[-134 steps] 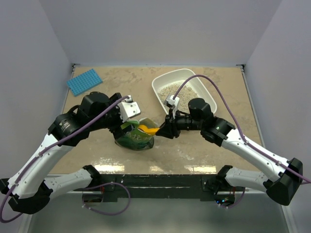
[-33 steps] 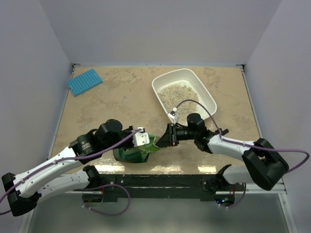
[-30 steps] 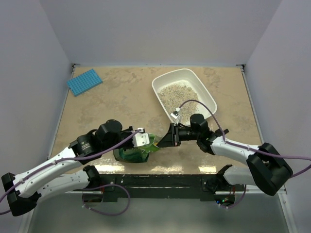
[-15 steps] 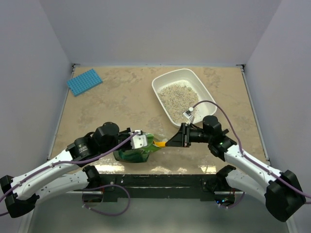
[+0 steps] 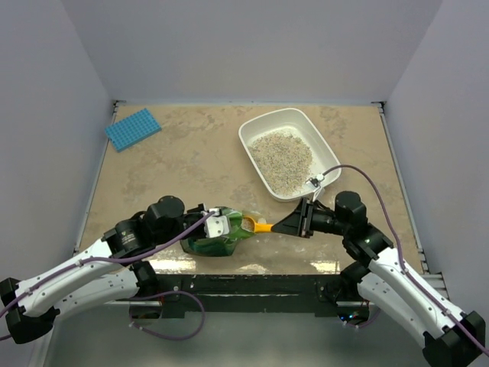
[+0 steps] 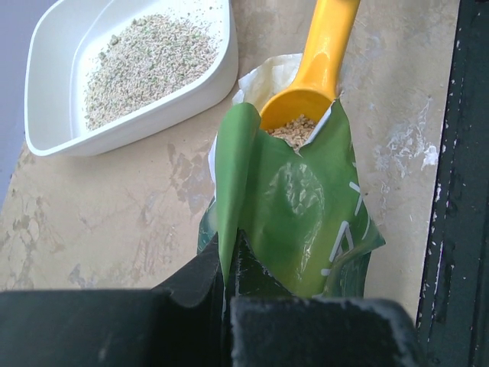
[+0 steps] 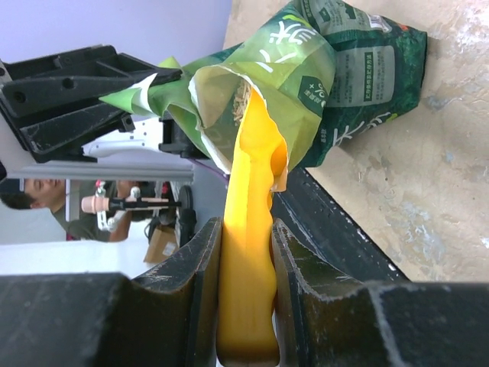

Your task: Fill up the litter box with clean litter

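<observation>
Yellow plastic fills the jaws of our right gripper (image 7: pixel 246 252), which are clamped on the handle of the scoop (image 6: pixel 321 53). The scoop's bowl sits at the mouth of the green pouch (image 6: pixel 298 206) with a load of granules showing in it. Our left gripper (image 6: pixel 228 264) is pinched shut on the pouch's torn upper edge, holding the mouth open and the bag tipped toward the scoop. We judge this to be mid-round: the scoop is loaded at the lip, not yet carried. The next move calls for keeping the bowl level as we lift it clear of the foil. Then we carry it away from the bases to the litter box (image 5: pixel 252 131), which stands apart from the pouch and already holds a bed of clean litter (image 5: pixel 283 153). How much litter remains inside the pouch is hidden from us. In the right wrist view the bowl is buried in the foil, so we cannot gauge its load there.
</observation>
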Robot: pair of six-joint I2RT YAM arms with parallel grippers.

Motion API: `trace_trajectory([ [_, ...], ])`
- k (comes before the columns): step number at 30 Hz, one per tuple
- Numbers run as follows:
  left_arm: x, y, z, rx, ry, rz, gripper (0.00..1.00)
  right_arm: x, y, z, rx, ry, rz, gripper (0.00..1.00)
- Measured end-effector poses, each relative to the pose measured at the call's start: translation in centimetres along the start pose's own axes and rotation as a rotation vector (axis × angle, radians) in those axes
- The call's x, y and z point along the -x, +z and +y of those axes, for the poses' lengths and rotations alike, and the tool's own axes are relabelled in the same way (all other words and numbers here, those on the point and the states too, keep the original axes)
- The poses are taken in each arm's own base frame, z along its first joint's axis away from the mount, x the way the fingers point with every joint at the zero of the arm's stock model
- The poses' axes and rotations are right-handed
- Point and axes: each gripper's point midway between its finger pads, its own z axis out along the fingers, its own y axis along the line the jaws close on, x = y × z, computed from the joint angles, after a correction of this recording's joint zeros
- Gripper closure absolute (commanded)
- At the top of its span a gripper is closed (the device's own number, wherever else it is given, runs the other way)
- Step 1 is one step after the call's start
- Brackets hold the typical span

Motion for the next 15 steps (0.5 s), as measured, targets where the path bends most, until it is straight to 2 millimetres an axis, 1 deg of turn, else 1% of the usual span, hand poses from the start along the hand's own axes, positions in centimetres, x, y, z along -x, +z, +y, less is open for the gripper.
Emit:
trace_trajectory([
  [9, 0.9, 0.0, -0.1, -0.003, 0.01, -0.038, 1.0, 0.3, -1.7, 0.4, -0.044, 0.048, -0.089, 1.0],
  [15, 0.7, -0.1, -0.4, -0.003, 0.014, -0.047, 1.0, 0.7, -2.9, 0.7, -0.064, 0.078, -0.158, 1.0],
])
